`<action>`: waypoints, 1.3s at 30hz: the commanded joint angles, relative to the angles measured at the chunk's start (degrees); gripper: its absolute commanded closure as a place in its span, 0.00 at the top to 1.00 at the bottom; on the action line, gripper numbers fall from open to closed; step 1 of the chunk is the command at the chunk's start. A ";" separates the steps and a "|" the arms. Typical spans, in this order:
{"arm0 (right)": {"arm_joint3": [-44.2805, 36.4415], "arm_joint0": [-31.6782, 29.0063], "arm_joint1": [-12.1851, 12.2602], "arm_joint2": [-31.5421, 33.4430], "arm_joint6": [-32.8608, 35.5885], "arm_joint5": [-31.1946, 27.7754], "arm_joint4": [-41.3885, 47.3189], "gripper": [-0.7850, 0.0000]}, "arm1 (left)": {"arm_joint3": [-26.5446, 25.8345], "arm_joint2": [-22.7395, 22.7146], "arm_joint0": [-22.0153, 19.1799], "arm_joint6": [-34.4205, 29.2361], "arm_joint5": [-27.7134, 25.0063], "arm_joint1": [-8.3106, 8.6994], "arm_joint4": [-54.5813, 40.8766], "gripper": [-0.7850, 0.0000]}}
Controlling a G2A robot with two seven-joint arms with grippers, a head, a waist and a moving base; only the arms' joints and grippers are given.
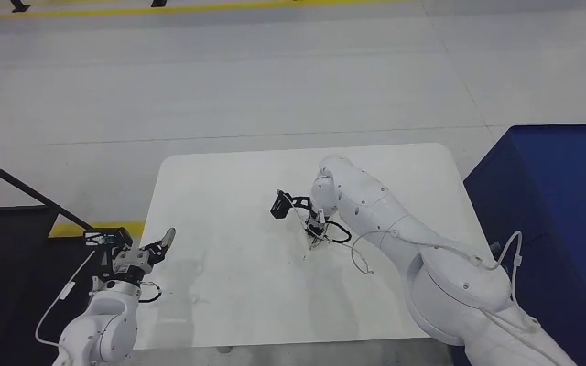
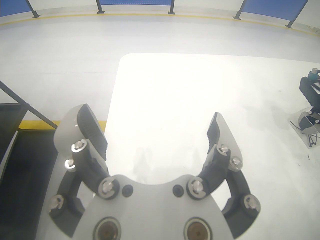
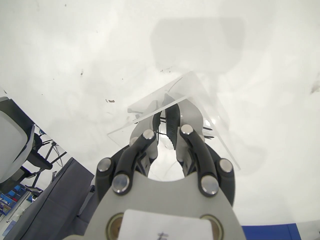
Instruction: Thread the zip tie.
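Note:
A thin black zip tie [image 3: 162,134] runs through a small clear plastic stand [image 3: 190,86] near the middle of the white table [image 1: 238,302]. My right gripper [image 3: 162,102] is down at the stand, its fingers closed on the tie's strand. From above, the right gripper [image 1: 316,231] stands over the stand, and a loop of the arm's own cable curls out beside it. My left gripper [image 2: 153,131] is open and holds nothing, hovering at the table's left edge [image 1: 156,247], well away from the stand [image 2: 303,121].
A blue cabinet [image 1: 540,201] stands off the table's right side. A black frame [image 1: 37,197] with a yellow floor stripe lies beyond the left edge. Bare tabletop stretches between the two arms.

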 commanded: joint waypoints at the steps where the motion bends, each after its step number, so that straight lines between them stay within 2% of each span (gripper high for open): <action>1: 0.62 0.29 -0.25 0.00 -0.25 -0.24 0.27 0.00 | 0.00 0.00 0.00 0.00 0.00 0.00 0.00 1.00; 8: -0.23 0.57 0.97 0.00 -3.10 -3.13 4.31 0.00 | 0.00 0.00 0.00 0.00 0.00 0.00 0.00 1.00; 32: -0.50 0.33 0.97 0.00 -3.49 -3.16 4.27 0.00 | 0.00 0.00 0.00 0.00 0.00 0.00 0.00 1.00; 39: -2.87 0.72 2.83 0.63 -8.45 -8.43 3.58 0.00 | 0.00 0.00 0.00 0.00 0.00 0.00 0.00 1.00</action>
